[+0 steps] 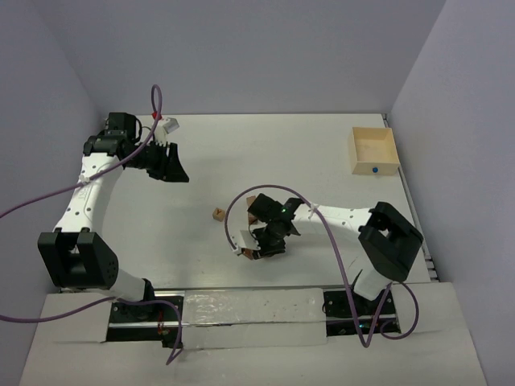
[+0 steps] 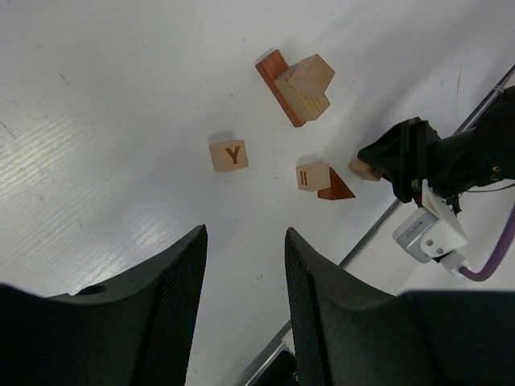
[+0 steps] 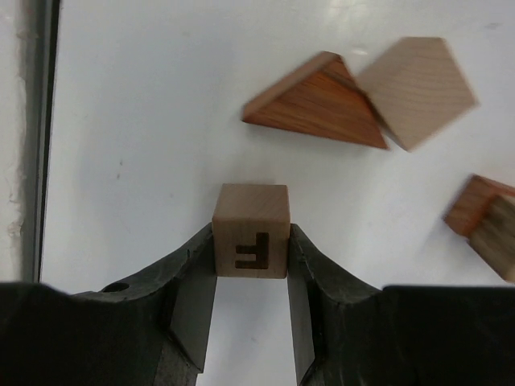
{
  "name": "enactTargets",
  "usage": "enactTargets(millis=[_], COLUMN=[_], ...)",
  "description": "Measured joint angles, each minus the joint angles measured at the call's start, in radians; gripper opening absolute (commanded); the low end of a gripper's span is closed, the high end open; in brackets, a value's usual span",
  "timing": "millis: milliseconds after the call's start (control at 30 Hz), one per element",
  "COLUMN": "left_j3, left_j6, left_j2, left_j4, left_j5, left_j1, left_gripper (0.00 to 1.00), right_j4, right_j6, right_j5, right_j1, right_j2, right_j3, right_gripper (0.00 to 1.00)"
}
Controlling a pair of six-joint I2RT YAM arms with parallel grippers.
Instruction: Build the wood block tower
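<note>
So the right gripper (image 3: 251, 251) has its jaws clamped on the F cube (image 3: 251, 207), one pad on each side face. It's down by the near edge of the table (image 1: 322, 161), roughly midway along it. Can't tell if the cube is off the surface or sitting on it.

Thing that bugs me: the tips look like they stop short of the cube's far end, so only the part nearest the wrist is pinched. My guess is a quick lift or swing makes the cube pivot in the grip or squirt out forward.

Just beyond the cube sit the reddish-brown wedge (image 3: 314, 104) and the two-bar cube (image 2: 313, 175), touching each other. A low sweep to the left along the near edge probably shoves both. A bit further out is the reddish-brown bar (image 2: 278, 84) with a tan oblong (image 2: 307, 84) against it or on top of it, can't say which. The Y cube (image 2: 228, 155) is off on its own, toward the left.

No wood block tower that I can see. The pieces lie loose around the middle of the table, so basically everything's left to do. With a footprint that small, a slightly tilted release topples the stack imo.

Left gripper (image 2: 244, 241) hangs over the far left part of the table, jaws apart, nothing in them. Open wooden box (image 1: 374, 151) is in the far right corner, well apart from all this.
</note>
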Motion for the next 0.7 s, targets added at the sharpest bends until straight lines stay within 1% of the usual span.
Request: enactTargets(millis=[133, 333, 400, 467, 500, 633, 700], left_j3=[0.000, 0.000, 0.000, 0.000, 0.000, 0.000, 0.000], left_j6=[-0.002, -0.007, -0.007, -0.008, -0.008, -0.015, -0.021], left_j2=[0.000, 0.000, 0.001, 0.001, 0.001, 0.001, 0.001], left_j4=[0.009, 0.029, 0.029, 0.030, 0.031, 0.038, 0.041], left_j5=[0.000, 0.005, 0.006, 0.008, 0.009, 0.009, 0.009], left_j1=[0.000, 0.000, 0.000, 0.000, 0.000, 0.000, 0.000], left_gripper=[0.50, 0.50, 0.50, 0.50, 0.50, 0.50, 0.50], right_j4=[-0.033, -0.080, -0.096, -0.118, -0.130, -0.168, -0.170], right_j6=[0.029, 0.090, 0.111, 0.142, 0.158, 0.274, 0.373], right_j5=[0.001, 0.019, 0.025, 0.026, 0.025, 0.002, 0.001], right_j1=[-0.045, -0.153, -0.178, -0.193, -0.198, -0.203, -0.203], right_j2=[-0.046, -0.051, -0.044, -0.023, -0.011, 0.011, -0.003], right_j3=[0.057, 0.265, 0.319, 0.367, 0.389, 0.417, 0.409], right_gripper=[0.11, 0.11, 0.08, 0.01, 0.00, 0.00, 0.00])
